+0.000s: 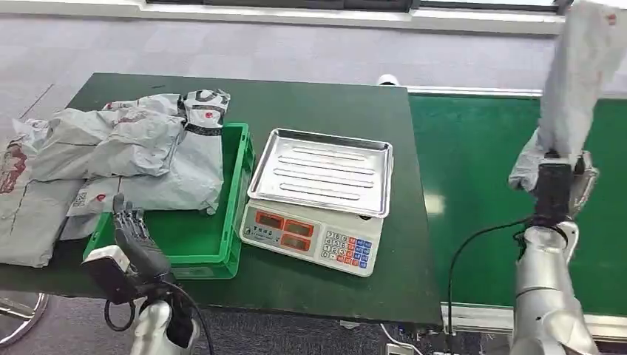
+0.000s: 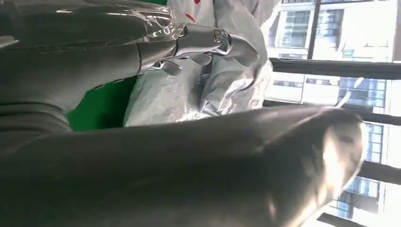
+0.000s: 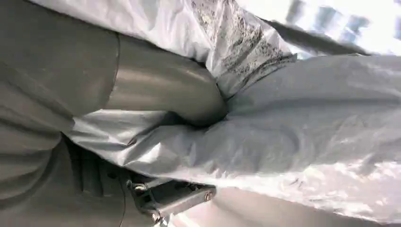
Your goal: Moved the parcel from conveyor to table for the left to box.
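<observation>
My right hand [image 1: 556,174] is raised over the green conveyor [image 1: 473,185] and grips a grey plastic parcel [image 1: 575,81] that stands up from it, reaching the picture's top right. In the right wrist view the thumb [image 3: 161,90] presses into the crumpled parcel [image 3: 307,127]. My left hand [image 1: 133,237] stands upright at the near edge of the green box [image 1: 211,244], fingers apart, holding nothing. Several grey parcels [image 1: 140,148] lie piled in and over the box; the left wrist view shows them [image 2: 198,90] just beyond my fingers [image 2: 208,45].
A scale [image 1: 318,188] with a steel tray stands on the dark green table [image 1: 333,103] between the box and the conveyor. More parcels [image 1: 26,200] hang over the table's left edge. A black cable [image 1: 473,244] runs along my right arm.
</observation>
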`<state>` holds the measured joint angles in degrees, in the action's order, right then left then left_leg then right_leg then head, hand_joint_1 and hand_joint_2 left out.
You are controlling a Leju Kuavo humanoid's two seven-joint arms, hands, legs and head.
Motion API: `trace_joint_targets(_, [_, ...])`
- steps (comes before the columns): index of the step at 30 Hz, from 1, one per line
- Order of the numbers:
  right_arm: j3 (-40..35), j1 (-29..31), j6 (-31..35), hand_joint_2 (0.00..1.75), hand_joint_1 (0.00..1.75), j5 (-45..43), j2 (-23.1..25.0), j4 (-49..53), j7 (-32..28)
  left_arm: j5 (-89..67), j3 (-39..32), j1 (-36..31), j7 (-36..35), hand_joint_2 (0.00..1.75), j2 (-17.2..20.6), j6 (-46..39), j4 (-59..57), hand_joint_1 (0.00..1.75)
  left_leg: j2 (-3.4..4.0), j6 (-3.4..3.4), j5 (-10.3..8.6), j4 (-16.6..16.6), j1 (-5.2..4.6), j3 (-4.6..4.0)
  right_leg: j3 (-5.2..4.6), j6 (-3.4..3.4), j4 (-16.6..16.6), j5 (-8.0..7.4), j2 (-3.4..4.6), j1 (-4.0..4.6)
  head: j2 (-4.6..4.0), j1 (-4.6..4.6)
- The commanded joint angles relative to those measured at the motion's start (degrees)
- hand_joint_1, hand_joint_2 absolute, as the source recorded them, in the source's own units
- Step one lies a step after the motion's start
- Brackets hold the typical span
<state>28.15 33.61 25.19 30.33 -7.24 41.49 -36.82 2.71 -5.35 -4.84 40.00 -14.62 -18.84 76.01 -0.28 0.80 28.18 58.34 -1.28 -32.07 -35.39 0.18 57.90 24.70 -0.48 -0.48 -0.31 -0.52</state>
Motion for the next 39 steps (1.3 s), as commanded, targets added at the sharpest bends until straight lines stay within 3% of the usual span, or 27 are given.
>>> trace_joint_targets(1, [-7.5,-5.1,6.1,1.75,1.75,-4.8,3.0,25.3,-1.5,-2.2,0.6,1.3,0.0,0.00,-1.8,-4.9,5.7,0.00,0.32,-0.23,0.07,-0.1,0.01,0.08,-0.05,-0.03,0.0,-0.01,0.34,-0.01,0.00,-0.02])
trace_joint_targets(3, [-9.2,-5.3,9.5,1.75,1.75,-2.5,2.5,26.4,-1.3,-1.5,0.3,1.7,0.0,0.00,-1.9,-5.0,5.5,0.00,0.19,-0.18,0.04,0.0,0.03,0.02,-0.06,-0.02,0.0,0.00,0.21,0.01,0.00,-0.02])
trace_joint_targets(5, [-11.3,-2.1,8.7,1.75,1.75,-1.0,1.9,23.7,0.9,-1.3,0.4,1.3,0.0,0.00,-2.1,-5.1,3.8,0.00,0.19,-0.12,0.01,0.0,-0.01,0.00,-0.09,-0.01,0.0,0.00,0.21,-0.02,-0.02,-0.02])
trace_joint_targets(7, [-14.9,4.9,7.7,1.75,1.75,4.0,0.8,14.4,4.7,-0.6,0.6,0.9,0.0,0.00,-2.4,-5.5,2.7,0.00,0.42,-0.19,0.01,-0.1,-0.01,0.06,-0.11,-0.02,0.0,-0.07,0.45,-0.03,-0.02,-0.02])
trace_joint_targets(8, [-17.4,11.2,8.5,1.75,1.75,8.7,1.1,5.7,7.8,-0.7,1.1,0.6,0.0,0.00,-2.5,-5.8,2.3,0.00,0.44,-0.12,0.03,0.0,-0.04,-0.01,-0.16,0.01,0.1,-0.07,0.47,-0.06,0.00,-0.02])
trace_joint_targets(11, [-23.9,23.2,5.0,1.75,1.75,17.2,3.9,-13.5,15.1,-0.9,2.1,-0.4,0.0,0.00,-2.5,-9.6,1.6,0.00,1.08,-0.14,0.08,0.1,-0.08,-0.31,-0.23,-0.04,0.2,-0.21,1.04,-0.11,0.00,-0.02])
trace_joint_targets(13, [-27.1,26.1,3.8,1.75,1.75,20.8,6.8,-19.7,18.1,-0.8,3.2,-0.8,0.0,0.00,-1.6,-8.3,1.3,0.00,1.50,-0.22,-0.01,0.0,-0.04,-0.47,-0.36,-0.07,0.1,-0.39,1.45,-0.10,-0.02,-0.02])
trace_joint_targets(14, [-28.9,26.8,2.6,1.75,1.75,22.5,9.0,-22.1,19.2,-0.9,3.1,-1.0,0.0,0.00,-1.6,-8.4,1.1,0.00,1.38,-0.15,0.01,0.0,0.00,-0.39,-0.26,-0.16,0.0,-0.35,1.28,-0.04,-0.02,-0.02])
trace_joint_targets(17, [-31.0,26.1,-0.8,1.75,1.75,23.9,13.0,-24.4,20.6,-1.1,3.5,-0.9,0.0,0.00,-1.4,-7.8,0.8,0.00,1.39,-0.28,-0.10,-0.1,0.04,-0.01,-0.23,-0.21,-0.1,-0.44,1.29,0.02,-0.02,-0.02])
trace_joint_targets(20, [-33.1,20.4,-2.1,1.75,1.75,24.8,18.8,-24.3,20.8,-1.7,4.3,-2.2,0.0,0.00,-1.9,-7.1,-0.9,0.00,1.20,-0.36,-0.19,-0.2,0.15,0.28,-0.15,-0.35,0.0,-0.44,1.12,0.15,0.00,0.00])
trace_joint_targets(23, [-33.6,18.8,-0.2,1.75,1.75,25.3,19.9,-24.2,21.1,-2.0,4.4,-2.9,0.0,0.00,-2.3,-7.4,-1.6,0.00,0.90,-0.44,-0.26,-0.3,0.31,0.33,-0.03,-0.41,-0.1,-0.38,0.86,0.30,0.00,0.00])
trace_joint_targets(25, [-34.4,18.5,-3.7,1.75,1.75,25.1,20.6,-24.1,19.5,-2.0,4.7,-3.7,0.0,0.00,-2.2,-7.2,-2.6,0.00,0.65,-0.40,-0.26,-0.1,0.34,0.14,-0.17,-0.43,0.0,-0.29,0.65,0.34,0.00,0.00])
trace_joint_targets(29, [-36.8,16.0,-7.8,1.75,1.75,24.1,27.1,-23.6,15.7,-1.5,5.3,-4.8,0.0,0.00,-2.6,-6.6,-3.4,0.00,0.71,-0.38,-0.24,-0.1,0.37,0.01,-0.27,-0.46,0.0,-0.29,0.73,0.38,0.00,0.00])
trace_joint_targets(31, [-46.1,13.5,-8.9,1.75,1.75,19.0,27.2,-19.6,17.6,-1.4,5.6,-5.2,0.0,0.00,-2.4,-6.7,-3.8,0.00,0.90,-0.47,-0.23,-0.2,0.37,0.11,-0.24,-0.46,0.0,-0.33,0.92,0.36,0.00,0.00])
trace_joint_targets(33, [-46.1,13.5,-8.9,1.75,1.75,19.0,27.2,-19.6,17.6,-1.4,5.6,-5.2,0.0,0.00,-2.4,-6.7,-3.8,0.00,0.92,-0.59,-0.19,-0.2,0.42,0.12,-0.23,-0.48,-0.1,-0.33,0.90,0.39,-0.02,0.00])
trace_joint_targets(34, [-50.8,13.5,-6.5,1.75,1.75,20.5,27.2,-19.7,21.5,-1.2,5.3,-5.1,0.0,0.00,-2.3,-6.5,-3.7,0.00,0.85,-0.53,-0.18,-0.1,0.38,-0.01,-0.38,-0.51,0.0,-0.28,0.80,0.38,0.00,0.00])
trace_joint_targets(39, [-49.6,14.5,-6.1,1.75,1.75,19.8,25.5,-22.7,23.2,-1.5,5.2,-4.2,0.0,0.00,-2.4,-6.4,-3.1,0.00,0.63,-0.49,-0.18,0.0,0.39,-0.09,-0.39,-0.48,0.1,-0.26,0.63,0.40,0.00,0.00])
